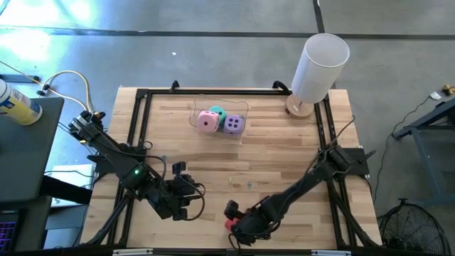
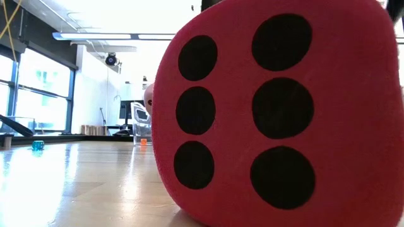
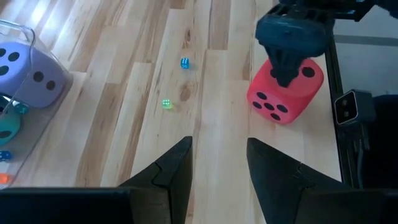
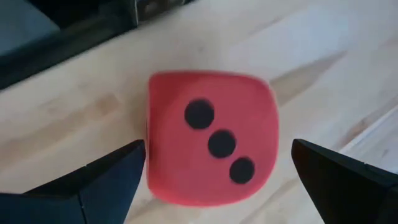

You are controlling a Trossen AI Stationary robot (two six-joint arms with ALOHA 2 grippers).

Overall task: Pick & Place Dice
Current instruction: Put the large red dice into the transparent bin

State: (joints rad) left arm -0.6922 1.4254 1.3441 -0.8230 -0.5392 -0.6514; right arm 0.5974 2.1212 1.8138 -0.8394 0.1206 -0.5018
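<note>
1. Red die (image 1: 229,225) at bottom centre, right gripper (image 1: 238,229) over it; pink (image 1: 207,121), teal (image 1: 217,112), purple (image 1: 234,125) dice upper centre in clear tray (image 1: 245,108).
2. Fills low frame.
3. Left gripper (image 3: 217,163) part-spread, empty.
4. Spread wide astride die: grasp step; closing next.

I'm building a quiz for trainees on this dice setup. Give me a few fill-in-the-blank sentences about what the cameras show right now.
1. The right gripper hangs open over the ____ die.
2. That die's upward face shows ____ pips.
3. The pink die and purple die sit inside a clear ____.
4. The left gripper holds ____.

Missing words: red; three; container; nothing
</note>
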